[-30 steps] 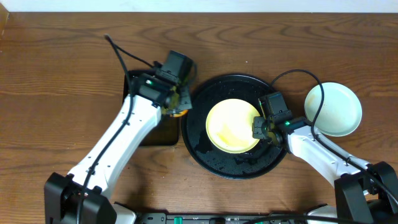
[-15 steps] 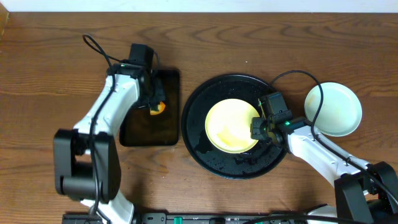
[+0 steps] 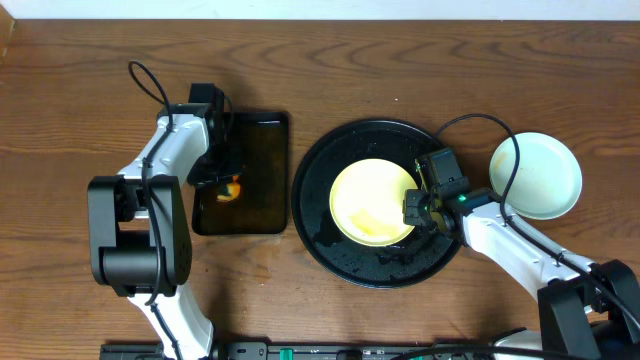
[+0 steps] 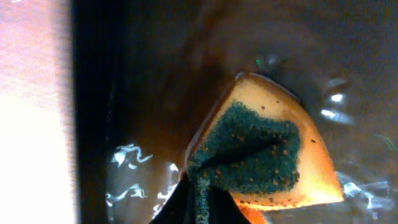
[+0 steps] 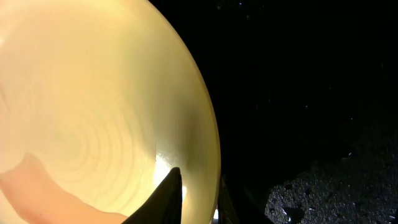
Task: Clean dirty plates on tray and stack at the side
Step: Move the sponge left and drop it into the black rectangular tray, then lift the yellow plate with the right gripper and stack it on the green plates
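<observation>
Table (image 3: 80,100) of brown wood holds the big round tray (image 3: 330,250) in the middle and a small black tray (image 3: 260,150) to its left; the yellow plate (image 3: 365,205) lies inside the round tray; a white plate (image 3: 545,175) sits on the table just right of it; the right gripper (image 5: 196,190) pinches the yellow plate's right rim, so I think holding it still while the left gripper wets the sponge is the step now; next it must stay put and not slip. The left gripper (image 4: 199,205) is clenched on a sponge (image 4: 267,155) over the small tray, well apart; only the cable (image 3: 480,118) by the white plate might get in the way.
</observation>
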